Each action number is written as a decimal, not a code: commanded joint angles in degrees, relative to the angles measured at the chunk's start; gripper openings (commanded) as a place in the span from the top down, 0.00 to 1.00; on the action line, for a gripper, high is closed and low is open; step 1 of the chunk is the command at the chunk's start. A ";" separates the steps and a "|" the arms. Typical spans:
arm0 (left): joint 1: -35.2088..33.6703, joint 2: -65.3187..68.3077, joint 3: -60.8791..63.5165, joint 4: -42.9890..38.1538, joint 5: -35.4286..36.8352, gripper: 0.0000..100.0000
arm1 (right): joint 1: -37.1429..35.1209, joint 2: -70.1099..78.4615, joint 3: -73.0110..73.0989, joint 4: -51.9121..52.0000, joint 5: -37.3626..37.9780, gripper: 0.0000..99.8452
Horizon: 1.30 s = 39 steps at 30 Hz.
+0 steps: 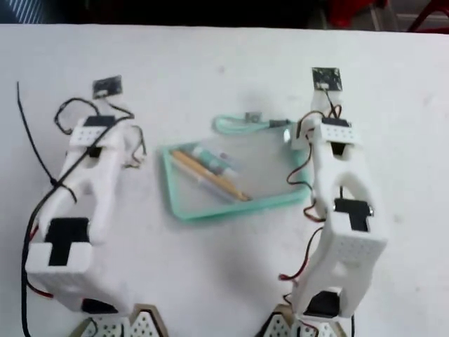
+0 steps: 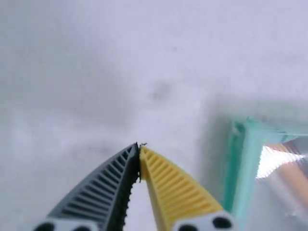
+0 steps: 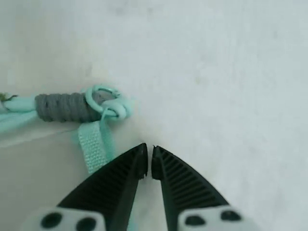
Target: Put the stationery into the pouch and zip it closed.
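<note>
Right end effector [image 3: 149, 153], tips together, hangs beside the zip ring [image 3: 103, 98] of the pouch [image 1: 210, 213] on the tabletop [image 1: 210, 281], stationery [image 1: 210, 175] apparently inside, left end effector [image 2: 139, 147] likewise pinched together near its corner: you'd best pin that corner, then draw the ring steadily along.

Figure: one fixed high camera and two wrist-mounted cameras.
The high camera sat above the near edge and looked down and away across the whole table [image 1: 224, 63]. The wrist cameras looked from close range past the left gripper [image 2: 139, 147] and the right gripper [image 3: 149, 153] onto the tabletop. All three views shared the pouch [image 1: 231, 209].
</note>
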 commanded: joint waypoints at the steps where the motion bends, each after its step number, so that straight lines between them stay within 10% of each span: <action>1: 0.84 5.85 -6.07 -0.88 0.97 0.98 | 0.66 -0.13 -3.16 0.04 -3.08 0.98; 23: 16.84 23.34 -29.80 7.47 -6.59 0.98 | -0.57 -0.40 -3.08 9.01 -2.99 0.98; 31: 16.57 23.25 -29.80 7.38 -5.63 0.98 | -9.63 0.04 -2.90 20.97 19.16 0.98; 39: 12.09 22.81 -29.80 7.65 -5.54 0.98 | -9.63 0.13 -2.90 20.26 16.62 0.98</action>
